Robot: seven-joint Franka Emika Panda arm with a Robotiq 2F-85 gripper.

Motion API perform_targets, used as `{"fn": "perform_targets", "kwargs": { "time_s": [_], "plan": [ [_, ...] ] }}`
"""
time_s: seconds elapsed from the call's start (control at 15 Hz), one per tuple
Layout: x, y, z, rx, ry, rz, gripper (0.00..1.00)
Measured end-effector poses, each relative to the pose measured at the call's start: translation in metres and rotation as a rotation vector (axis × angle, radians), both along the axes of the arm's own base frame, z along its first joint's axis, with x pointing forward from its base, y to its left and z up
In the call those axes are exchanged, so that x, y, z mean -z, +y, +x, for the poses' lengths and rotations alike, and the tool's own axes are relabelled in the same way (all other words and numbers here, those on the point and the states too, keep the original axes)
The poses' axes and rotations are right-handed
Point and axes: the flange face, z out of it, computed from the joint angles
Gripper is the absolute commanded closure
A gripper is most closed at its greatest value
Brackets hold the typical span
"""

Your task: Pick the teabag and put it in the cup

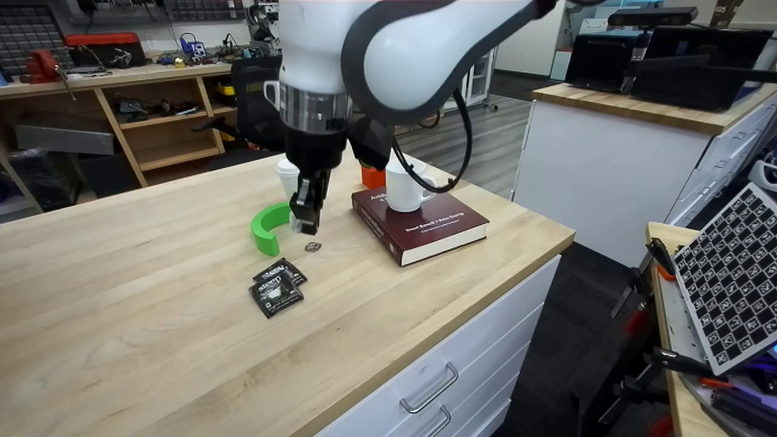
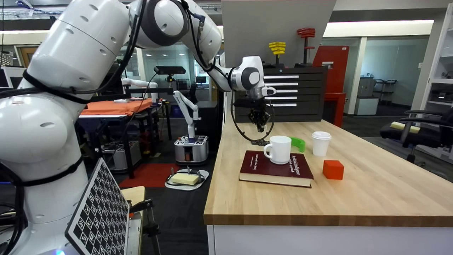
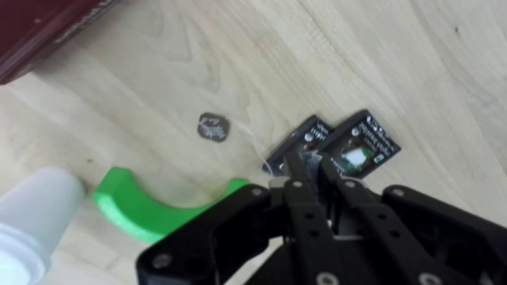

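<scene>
The teabag, a small pale grey sachet, shows between the fingertips in the wrist view [image 3: 312,159] and beside the fingers in an exterior view [image 1: 295,224]. My gripper [image 3: 309,162] is shut on it. A thin string runs from the gripper to a dark tag [image 3: 214,127] on the table; the tag also shows in an exterior view [image 1: 312,247]. The gripper [image 1: 306,221] is above the table, near the green arc; it also shows in an exterior view [image 2: 261,128]. The cup, a white mug with handle [image 1: 403,187], [image 2: 279,150], stands upright on the book, out of the wrist view.
The dark red book [image 1: 437,224], [image 2: 254,166] lies under the mug. Two black packets [image 1: 276,294], [image 3: 356,154] overlap on the table. A green arc [image 1: 264,233], [image 3: 146,213], a lidded white cup [image 2: 321,144], [image 3: 39,213] and an orange block [image 2: 333,170] stand nearby.
</scene>
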Motion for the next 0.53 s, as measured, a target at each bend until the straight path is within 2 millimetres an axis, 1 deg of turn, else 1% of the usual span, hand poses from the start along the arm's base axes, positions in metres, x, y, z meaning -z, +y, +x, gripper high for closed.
{"fn": "perform_targets", "kwargs": {
  "time_s": [0.13, 0.27, 0.33, 0.47, 0.53],
  "plan": [
    [-0.049, -0.016, 0.003, 0.051, -0.074, 0.006, 0.96],
    [-0.098, -0.045, 0.005, 0.126, -0.151, 0.013, 0.96],
    [-0.118, -0.061, 0.005, 0.166, -0.183, 0.014, 0.96],
    [-0.149, -0.1, 0.0, 0.249, -0.229, 0.004, 0.96],
    [-0.157, -0.12, -0.004, 0.288, -0.24, -0.007, 0.96]
  ]
}}
